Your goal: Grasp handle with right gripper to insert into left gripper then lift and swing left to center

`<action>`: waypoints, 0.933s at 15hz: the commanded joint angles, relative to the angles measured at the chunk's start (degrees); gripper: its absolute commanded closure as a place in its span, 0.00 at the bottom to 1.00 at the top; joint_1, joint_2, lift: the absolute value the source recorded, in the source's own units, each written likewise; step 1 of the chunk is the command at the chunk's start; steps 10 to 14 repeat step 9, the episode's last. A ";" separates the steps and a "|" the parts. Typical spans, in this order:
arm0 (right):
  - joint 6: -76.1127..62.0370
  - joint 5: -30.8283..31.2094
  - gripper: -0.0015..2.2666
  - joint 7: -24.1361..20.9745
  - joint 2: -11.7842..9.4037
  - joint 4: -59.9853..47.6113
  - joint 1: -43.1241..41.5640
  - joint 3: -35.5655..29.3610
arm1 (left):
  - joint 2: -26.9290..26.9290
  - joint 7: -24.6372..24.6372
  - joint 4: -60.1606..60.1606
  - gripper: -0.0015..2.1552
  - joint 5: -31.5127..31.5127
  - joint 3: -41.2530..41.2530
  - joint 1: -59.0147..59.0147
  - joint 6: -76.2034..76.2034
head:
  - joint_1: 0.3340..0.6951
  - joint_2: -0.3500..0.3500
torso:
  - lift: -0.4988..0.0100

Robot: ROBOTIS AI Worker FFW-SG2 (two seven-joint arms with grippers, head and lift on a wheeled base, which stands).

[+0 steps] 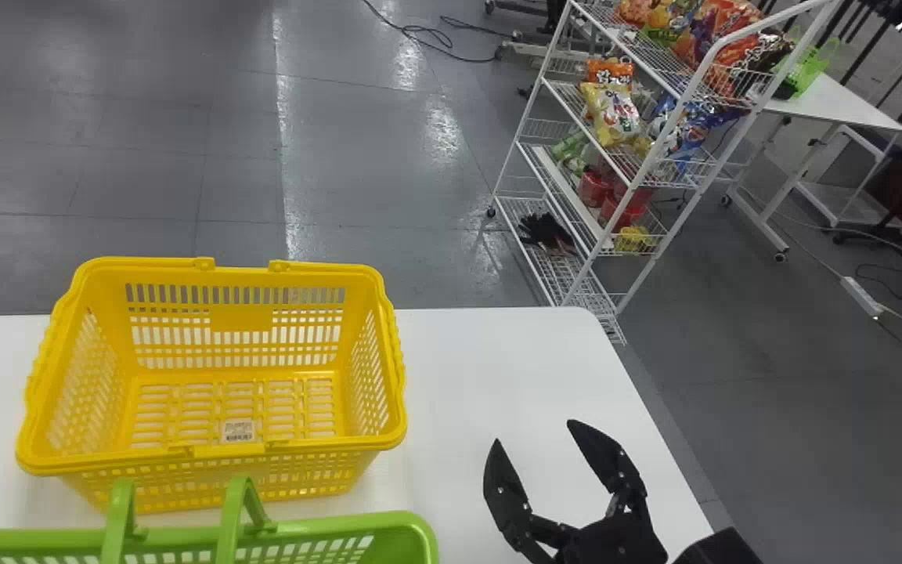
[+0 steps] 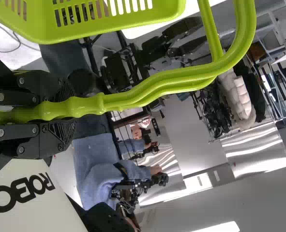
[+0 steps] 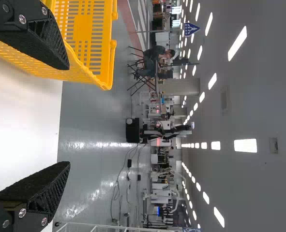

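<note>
Right gripper (image 1: 535, 432) points forward, spread, right of yellow basket (image 1: 106, 462); left gripper (image 2: 66, 112) pinches handle (image 2: 157, 81) of green basket (image 1: 388, 523), nearside of yellow basket. Two baskets, two grippers.

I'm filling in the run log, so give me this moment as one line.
left gripper: shut on handle of green basket | right gripper: open, empty, over table | yellow basket: on table

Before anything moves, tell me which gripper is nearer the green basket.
Left. The left gripper is shut on the handle of the green basket; the right gripper hangs open to its right, touching nothing.
</note>
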 commanded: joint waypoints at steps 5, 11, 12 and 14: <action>0.39 0.00 0.05 0.01 0.00 0.42 -0.42 -0.16 | -0.05 0.11 0.61 0.90 -0.28 -0.26 -0.35 0.07 | 1.00 0.00 | 0.80; 0.39 0.00 0.05 0.01 0.00 0.60 -0.59 -0.16 | -0.32 0.11 0.69 0.90 -0.45 -0.44 -0.70 0.07 | 1.00 0.00 | 0.80; 0.39 0.00 0.05 0.01 0.00 0.60 -0.59 -0.16 | -0.32 0.11 0.69 0.90 -0.45 -0.44 -0.70 0.07 | 1.00 0.00 | 0.80; 0.39 0.00 0.05 0.01 0.00 0.60 -0.59 -0.16 | -0.32 0.11 0.69 0.90 -0.45 -0.44 -0.70 0.07 | 1.00 0.00 | 0.80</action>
